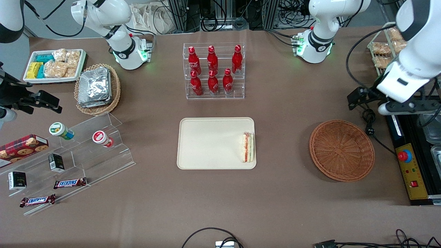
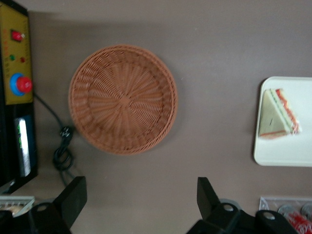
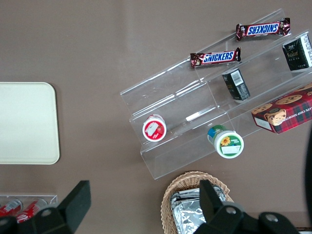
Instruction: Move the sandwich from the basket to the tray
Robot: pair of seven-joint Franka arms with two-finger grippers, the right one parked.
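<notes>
The sandwich (image 1: 247, 147) (image 2: 278, 114), a white wedge with orange and green filling, lies on the cream tray (image 1: 206, 144) (image 2: 287, 151), at the tray's edge nearest the basket. The reddish-brown wicker basket (image 1: 341, 150) (image 2: 123, 100) holds nothing and sits toward the working arm's end of the table. My gripper (image 2: 141, 190) is open with nothing between its fingers (image 2: 73, 195). It hangs high over bare table beside the basket, apart from both the basket and the sandwich. In the front view the arm's wrist (image 1: 403, 86) shows above the table's end.
A clear rack of red bottles (image 1: 213, 72) stands farther from the front camera than the tray. A yellow control box with a red button (image 1: 408, 168) and a black cable (image 1: 370, 127) lie beside the basket. Acrylic steps with snacks (image 1: 86, 151) and a tan basket of foil packets (image 1: 98, 88) are toward the parked arm's end.
</notes>
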